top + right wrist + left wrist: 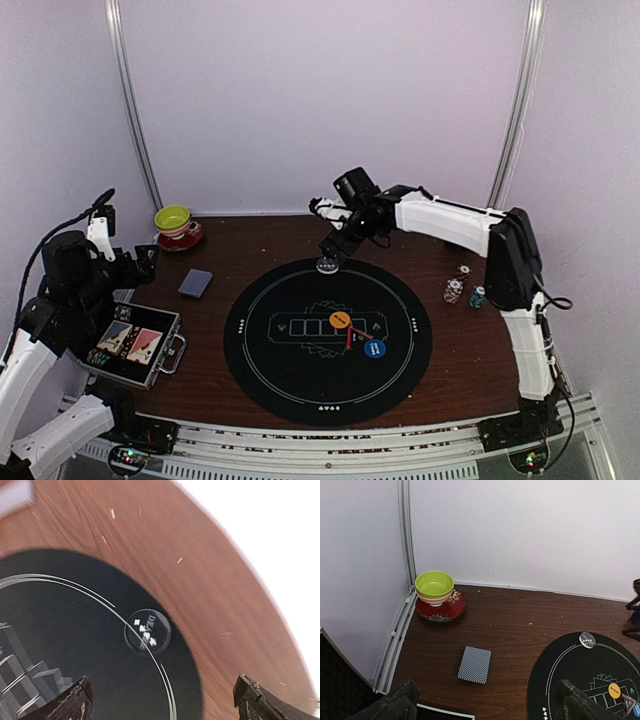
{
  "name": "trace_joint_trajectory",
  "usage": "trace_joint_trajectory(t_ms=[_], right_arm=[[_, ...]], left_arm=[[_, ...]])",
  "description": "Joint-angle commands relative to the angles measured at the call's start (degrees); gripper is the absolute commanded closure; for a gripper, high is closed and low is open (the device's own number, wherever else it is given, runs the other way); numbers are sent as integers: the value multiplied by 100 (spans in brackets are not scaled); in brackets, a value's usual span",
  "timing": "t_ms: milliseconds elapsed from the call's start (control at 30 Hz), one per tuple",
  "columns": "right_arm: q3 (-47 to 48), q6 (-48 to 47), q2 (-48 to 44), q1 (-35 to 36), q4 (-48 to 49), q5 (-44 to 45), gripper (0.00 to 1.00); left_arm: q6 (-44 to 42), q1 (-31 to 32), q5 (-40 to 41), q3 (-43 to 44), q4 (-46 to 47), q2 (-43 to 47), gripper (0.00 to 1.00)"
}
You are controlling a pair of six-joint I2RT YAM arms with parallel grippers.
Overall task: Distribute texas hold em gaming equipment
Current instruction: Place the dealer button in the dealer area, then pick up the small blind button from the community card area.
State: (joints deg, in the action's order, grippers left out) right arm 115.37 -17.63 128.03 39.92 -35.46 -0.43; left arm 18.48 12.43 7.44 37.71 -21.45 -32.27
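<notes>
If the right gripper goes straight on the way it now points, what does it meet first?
Probably the clear round button at the far edge of the black mat, below the open right gripper; depth is uncertain.

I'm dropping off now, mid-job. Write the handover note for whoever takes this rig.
The left gripper is open and empty, raised at the table's left side.
The right gripper is open and empty, above the clear dealer disc, which lies at the black mat's far edge.
Done: orange disc, blue disc and red triangle marker sit near the mat's centre.
Left: the card deck lies on the table left of the mat; the poker chips are bunched right of it, apparently not yet shared out.
</notes>
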Motion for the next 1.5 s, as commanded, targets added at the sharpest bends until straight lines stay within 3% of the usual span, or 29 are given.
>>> trace_joint_trajectory(t_ms=[0,233,667,967,1467], right_arm=[[-980,-249,-1293,133,-288,-339,0],[-2257,-409,-1882,405,-665,-575,0],[-3133,-942,-1855,471,-1291,-742,0],[-4259,-970,-2318,793,-765,-644,0],[-4494,-1124,-2109,859,-683,-1007,9]], left_arm=[[33,-41,3,-63,167,54,2],[33,-43,-15,-71,162,63,2],[31,-34,2,-79,169,116,2],[33,-34,7,-80,173,106,2],[24,-34,39,-80,163,164,2]])
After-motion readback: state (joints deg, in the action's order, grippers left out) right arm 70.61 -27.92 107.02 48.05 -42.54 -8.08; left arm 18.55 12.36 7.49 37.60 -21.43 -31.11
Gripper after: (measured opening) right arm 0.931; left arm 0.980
